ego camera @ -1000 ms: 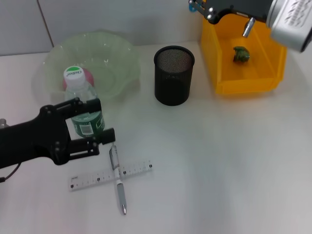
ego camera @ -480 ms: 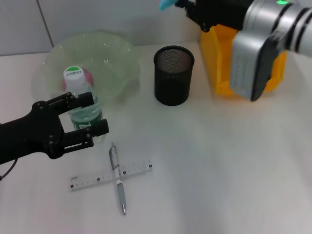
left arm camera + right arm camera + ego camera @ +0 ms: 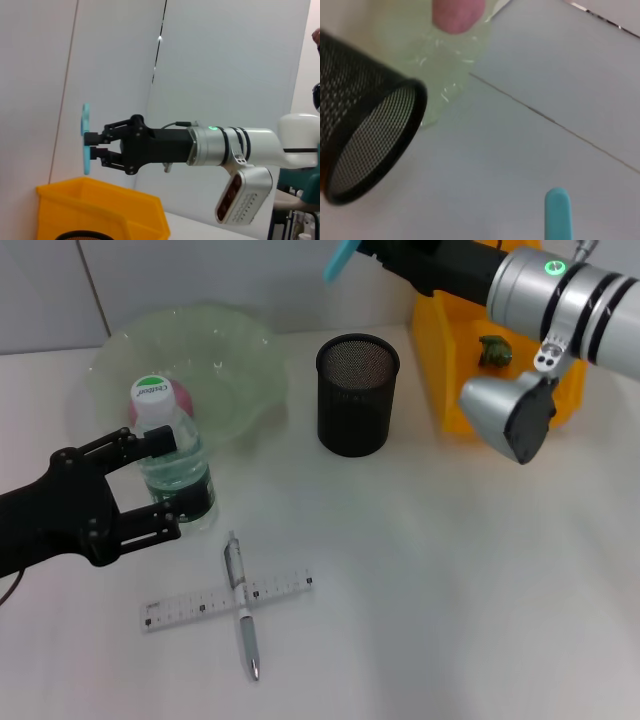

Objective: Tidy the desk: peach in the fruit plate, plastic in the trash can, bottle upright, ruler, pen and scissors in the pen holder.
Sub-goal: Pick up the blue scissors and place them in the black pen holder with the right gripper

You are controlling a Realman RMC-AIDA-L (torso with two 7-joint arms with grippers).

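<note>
White tabletop, with a pale grey wall behind it. The right gripper (image 3: 89, 145) is up in the air near the far edge, above the yellow bin (image 3: 455, 380), and its jaws are shut on the blue scissors (image 3: 339, 258), which stick out past the jaws toward the wall. The left wrist view shows the two black fingers (image 3: 102, 135) pinching the blue handle. In the right wrist view only the blue tip of the scissors shows, with the pen holder (image 3: 365, 135) at the left.

The left gripper (image 3: 165, 485) is near the left edge of the tabletop. Its jaws are spread open, but the bottle (image 3: 172, 462) is not between them; I cannot tell if they touch it. The bottle stands upright with its green cap on top, just in front of the fruit plate (image 3: 240, 365).

The fruit plate is a clear green bowl at the far left corner. The pink peach (image 3: 178, 395) lies in it, partly hidden behind the bottle cap.

The pen holder, a black mesh cup, stands near the middle of the far edge, between the fruit plate and the yellow bin. A small green lump of plastic (image 3: 493, 350) lies inside the bin.

Near the front edge, on the left side, the pen (image 3: 241, 606) lies across the white ruler (image 3: 226, 598) like a cross, touching it
</note>
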